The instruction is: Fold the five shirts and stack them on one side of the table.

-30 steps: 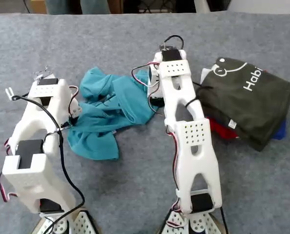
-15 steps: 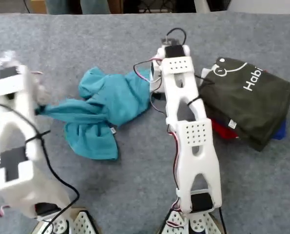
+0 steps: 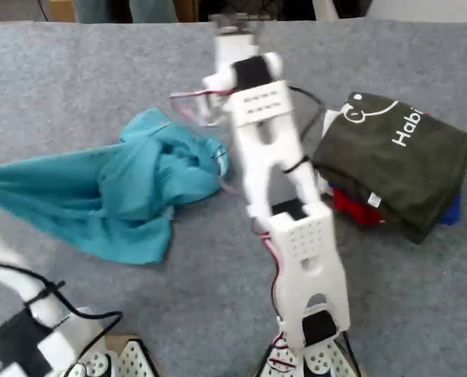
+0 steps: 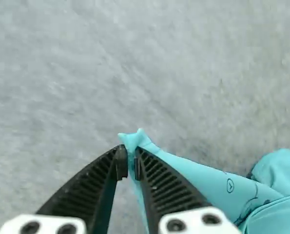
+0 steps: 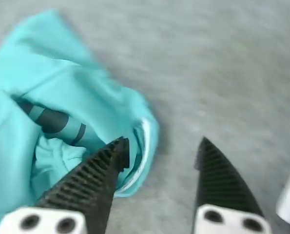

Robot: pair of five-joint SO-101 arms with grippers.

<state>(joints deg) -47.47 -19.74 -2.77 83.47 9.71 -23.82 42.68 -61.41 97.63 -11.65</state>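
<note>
Stretching out the teal shirt (image 3: 131,192) ahead of folding.
The left pincer (image 4: 127,161) is pinched on one corner, holding the cloth taut toward the left of the grey worktop (image 3: 76,86), probably to open it flat. The right pincer (image 5: 162,144), spread and holding nothing, hovers over the bunched end, likely for a second corner. The folded stack (image 3: 394,161) lies at the right, apart from the teal shirt.

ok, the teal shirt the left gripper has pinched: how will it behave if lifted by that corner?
Probably very floppy: the teal shirt stretches into a thin strip toward the left gripper while the rest lies bunched. Likely light, since a small pinch of cloth holds it. It may drag and bunch on the fuzzy grey table.
</note>
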